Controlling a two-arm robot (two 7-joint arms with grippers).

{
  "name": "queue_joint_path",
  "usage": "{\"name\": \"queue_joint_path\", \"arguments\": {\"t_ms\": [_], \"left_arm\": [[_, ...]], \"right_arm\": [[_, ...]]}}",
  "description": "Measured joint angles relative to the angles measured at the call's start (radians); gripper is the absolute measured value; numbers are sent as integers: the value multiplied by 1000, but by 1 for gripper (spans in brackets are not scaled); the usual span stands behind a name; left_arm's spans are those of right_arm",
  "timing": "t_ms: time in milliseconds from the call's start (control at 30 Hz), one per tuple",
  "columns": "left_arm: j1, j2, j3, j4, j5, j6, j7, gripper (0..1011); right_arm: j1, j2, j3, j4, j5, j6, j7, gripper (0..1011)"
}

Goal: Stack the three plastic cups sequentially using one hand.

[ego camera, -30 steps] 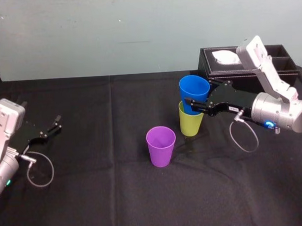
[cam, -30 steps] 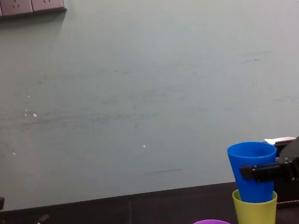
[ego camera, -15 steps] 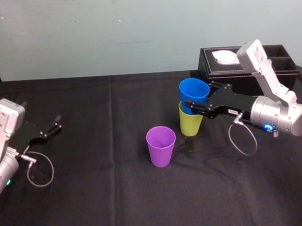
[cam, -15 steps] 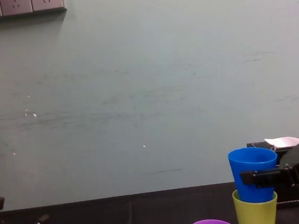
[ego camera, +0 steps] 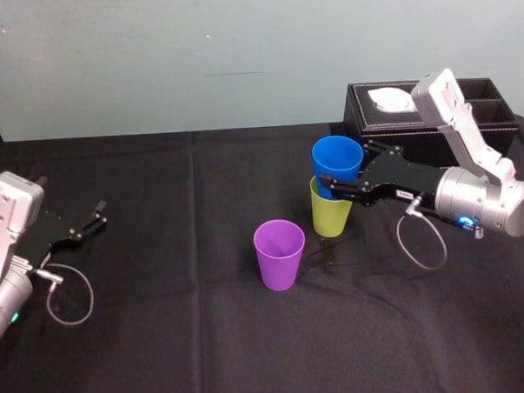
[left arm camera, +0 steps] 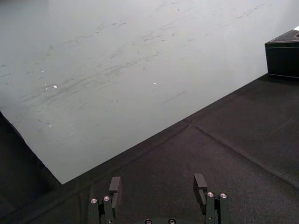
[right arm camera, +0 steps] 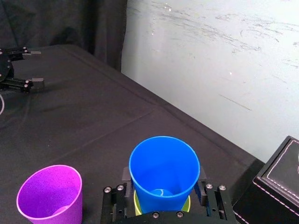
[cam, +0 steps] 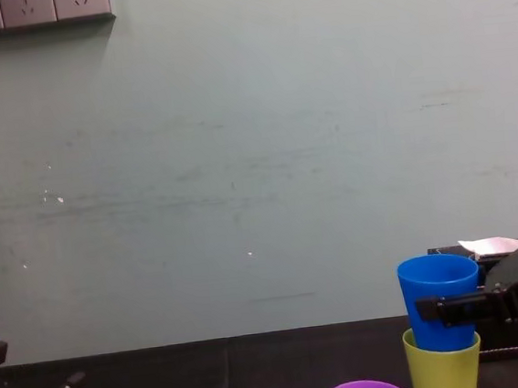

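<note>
The blue cup [ego camera: 337, 158] stands nested in the yellow-green cup [ego camera: 331, 218] right of the table's middle, its upper half sticking out. My right gripper [ego camera: 335, 186] reaches in from the right with a finger on each side of the blue cup [right arm camera: 163, 168], just above the yellow-green rim; its jaws look slightly apart from the cup's wall. The purple cup [ego camera: 279, 252] stands alone, upright, nearer me and to the left. My left gripper [ego camera: 93, 217] rests open at the table's left with nothing in it.
A black tissue box [ego camera: 432, 111] stands at the back right, just behind my right arm. A black cloth [ego camera: 181, 339] covers the table, and a pale wall runs along its far edge.
The blue cup has sunk a little lower into the yellow-green cup, and my right gripper's fingers have spread slightly. The left arm has not moved.
</note>
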Motion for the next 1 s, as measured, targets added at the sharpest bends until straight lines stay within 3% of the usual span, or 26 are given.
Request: {"name": "queue_joint_path", "arguments": {"t_ms": [300, 867, 1000], "left_arm": [[0, 0, 0, 0, 0, 0, 0, 1010], [0, 0, 0, 0, 0, 0, 0, 1010], [0, 0, 0, 0, 0, 0, 0, 1010]], "right_arm": [[1, 1, -1, -1, 0, 1, 0, 1002], [0, 2, -1, -3, -1, 2, -1, 1000], [-18, 16, 8, -32, 2, 2, -3, 1000]]}}
